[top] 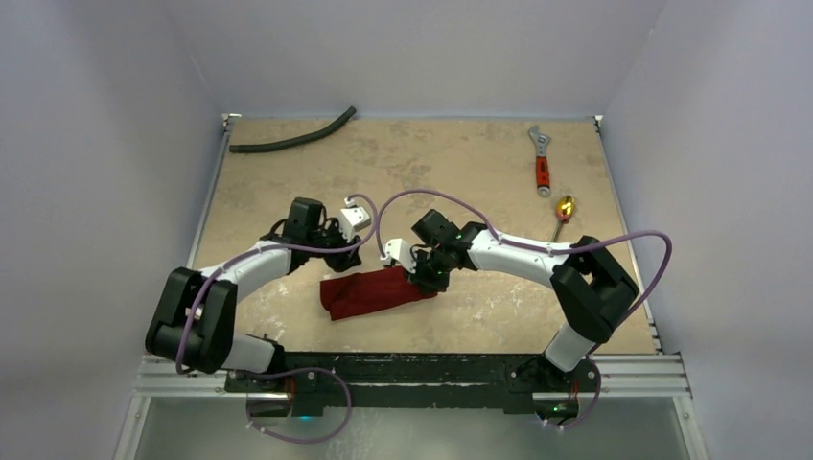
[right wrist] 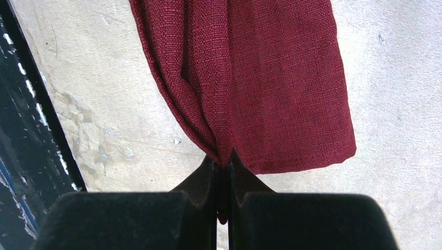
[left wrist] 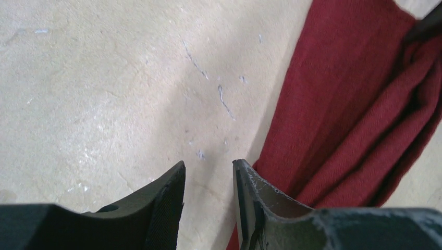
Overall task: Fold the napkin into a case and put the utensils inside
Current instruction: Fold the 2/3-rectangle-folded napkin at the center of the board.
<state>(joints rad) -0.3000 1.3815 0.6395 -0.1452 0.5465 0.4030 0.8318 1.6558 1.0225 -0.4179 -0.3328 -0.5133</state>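
Your right gripper [right wrist: 223, 164] is clamped on a bunched edge of the napkin [right wrist: 281, 78], which lies near the table's front. Drag it low and flat. Your left gripper [left wrist: 208, 177], fingers apart, hovers beside the cloth. Beyond lie the mottled tan table [top: 460, 163], a gold spoon [top: 565, 206], a wrench [top: 542, 163], a black hose [top: 292, 140] and pale walls [top: 412, 48].

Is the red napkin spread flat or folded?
Folded: the napkin lies as a narrow layered strip, and the right hand pinches a bunched fold at one end.
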